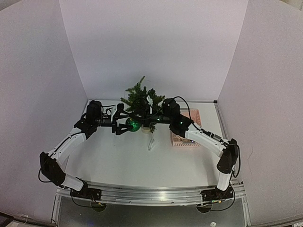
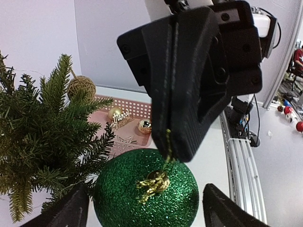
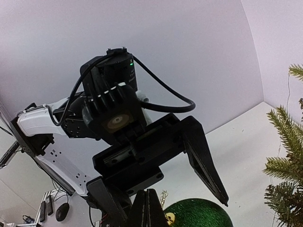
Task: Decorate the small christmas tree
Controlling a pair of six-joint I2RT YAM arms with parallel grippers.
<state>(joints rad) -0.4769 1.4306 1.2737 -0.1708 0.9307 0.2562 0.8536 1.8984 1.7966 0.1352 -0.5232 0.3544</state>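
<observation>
The small christmas tree stands at the back of the table, and its branches fill the left of the left wrist view. A green glitter ball hangs beside it by a gold cord. My right gripper is shut on that cord just above the ball's gold cap, as its own view also shows. My left gripper is open, with one finger on each side of the ball. Its long black fingers reach down over the ball.
A pink basket sits right of the tree under the right arm. Gold baubles and a gold "Merry" sign lie in it. A twine ball hangs by a branch tip. A pale ornament lies before the tree.
</observation>
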